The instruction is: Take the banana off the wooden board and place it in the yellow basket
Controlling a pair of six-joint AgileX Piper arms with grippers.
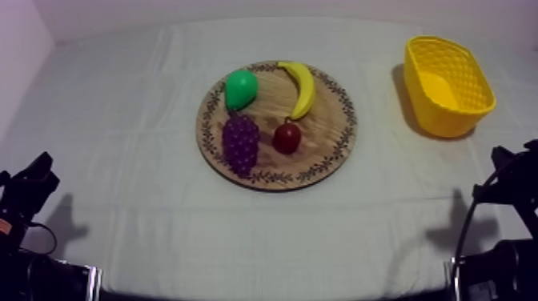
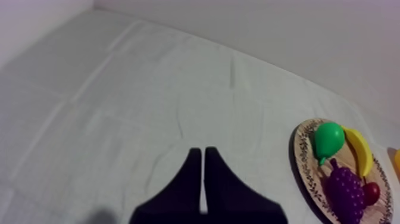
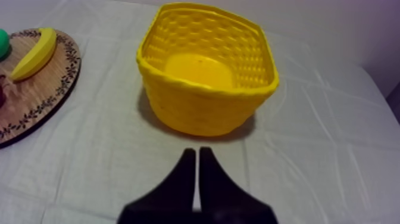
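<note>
Grey-white cloth covers the table [image 1: 120, 200], the banana [image 1: 304, 88] lies at the far edge of the wooden board [image 1: 324, 140], and with our left gripper [image 2: 202, 152] and right gripper [image 3: 197, 152] both closed on nothing, we judge the reach not yet begun: spread the fingers, then descend.

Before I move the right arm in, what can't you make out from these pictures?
Right wrist view: the picture's edge cuts off part of the wooden board and leaves a sliver of the pear.
Left wrist view: the edge cuts the yellow basket to a sliver.
Top view: whether the banana touches the small red fruit is too small to tell; the banana hides its own underside.
</note>
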